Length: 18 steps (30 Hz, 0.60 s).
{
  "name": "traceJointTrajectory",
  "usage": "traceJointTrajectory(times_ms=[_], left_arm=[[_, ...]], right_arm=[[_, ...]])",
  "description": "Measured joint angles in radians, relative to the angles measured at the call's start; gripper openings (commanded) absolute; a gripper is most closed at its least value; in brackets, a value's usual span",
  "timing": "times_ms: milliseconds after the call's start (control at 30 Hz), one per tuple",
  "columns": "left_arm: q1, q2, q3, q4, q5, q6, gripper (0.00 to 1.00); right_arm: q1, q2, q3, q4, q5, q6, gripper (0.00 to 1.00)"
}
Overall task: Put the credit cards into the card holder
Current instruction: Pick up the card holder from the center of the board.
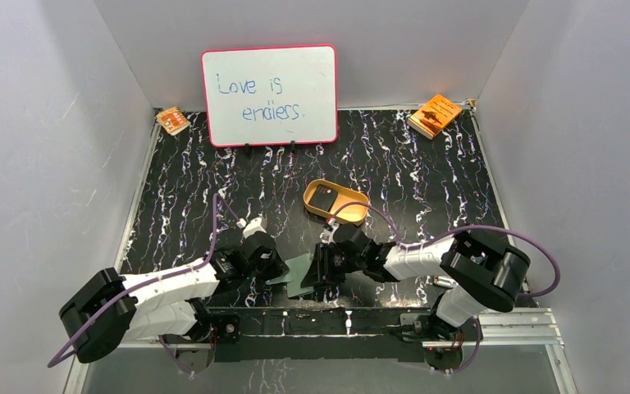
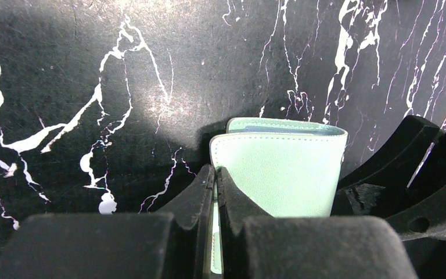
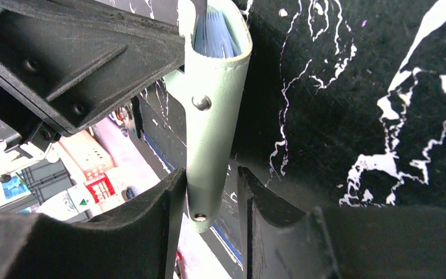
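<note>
The sage-green card holder is held off the black marble table near its front edge, between both arms. My left gripper is shut on one thin flap of the card holder, with the jaws pinching its edge. My right gripper is open and straddles the folded spine of the card holder. One finger touches it and the other stands a little apart. A snap button and the pale blue inside show. One dark credit card lies in the tan-gold tray.
The tan-gold oval tray sits just behind the grippers. A whiteboard stands at the back. Orange booklets lie at the back right and back left. The metal rail runs along the near edge.
</note>
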Motion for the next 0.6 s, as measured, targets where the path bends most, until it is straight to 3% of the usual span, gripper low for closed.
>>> traceJointTrajectory(times_ms=[200, 333, 400, 500, 600], left_arm=[[0.000, 0.000, 0.000, -0.001, -0.001, -0.001, 0.00], [0.000, 0.000, -0.001, -0.002, -0.002, -0.001, 0.00], [0.000, -0.001, 0.000, -0.007, -0.006, -0.003, 0.03], [0.000, -0.027, 0.020, -0.084, -0.019, -0.004, 0.48], [0.000, -0.102, 0.089, -0.261, -0.059, -0.005, 0.69]], right_arm=[[0.000, 0.042, 0.001, 0.051, -0.016, 0.017, 0.29], [-0.005, 0.054, 0.003, 0.070, -0.044, 0.018, 0.01], [-0.007, 0.055, 0.005, 0.070, -0.053, 0.010, 0.00], [-0.003, 0.036, 0.048, -0.021, -0.033, -0.046, 0.00], [0.004, -0.044, 0.140, -0.234, 0.040, -0.161, 0.00]])
